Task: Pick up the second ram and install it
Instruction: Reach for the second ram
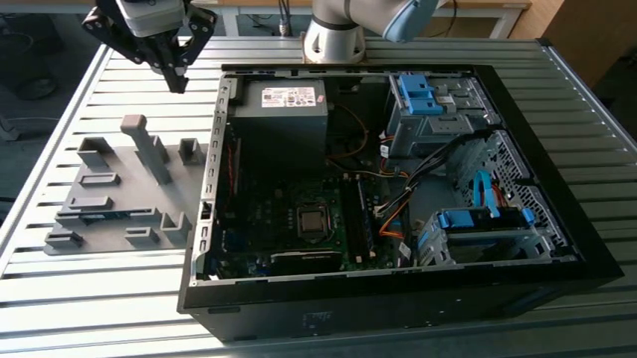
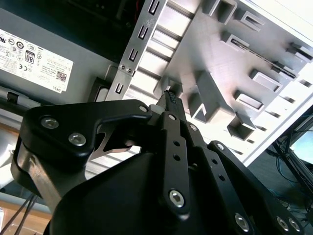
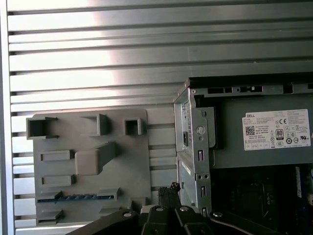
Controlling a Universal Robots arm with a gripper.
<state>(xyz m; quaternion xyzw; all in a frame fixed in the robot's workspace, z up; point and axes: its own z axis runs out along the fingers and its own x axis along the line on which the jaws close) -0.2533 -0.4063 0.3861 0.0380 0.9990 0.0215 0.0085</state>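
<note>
Holding the hand (image 1: 179,83) up in the air over the slatted metal table (image 1: 60,313), toward the exterior view's left, beyond the far end of the grey fixture plate (image 1: 119,195) and beside the far corner of the open computer case (image 1: 398,298). Clenching the fingers (image 2: 174,147) tip to tip, grasping nothing and touching nothing. Pointing the closed tips downward, in both wrist views, toward the strip of table between the plate and the case's perforated metal wall.

Finding the second ram (image 1: 104,217) down on the fixture plate, well apart from the hand: lying as a thin blue-green strip set on edge in a long slot, near the end of the plate closest to the exterior camera. Seeing it in the first wrist view too, as a narrow blue line seated between low grey blocks, with a taller slanted block and several square pockets standing elsewhere on the plate.

Noting the case lying on its side with the panel off, exposing the power supply (image 1: 283,112) with its pale label, the dark motherboard (image 1: 298,201) beneath it, and blue drive brackets (image 1: 418,93) on the exterior view's right. Catching the arm's base (image 1: 333,37) standing on the table just behind the case.
</note>
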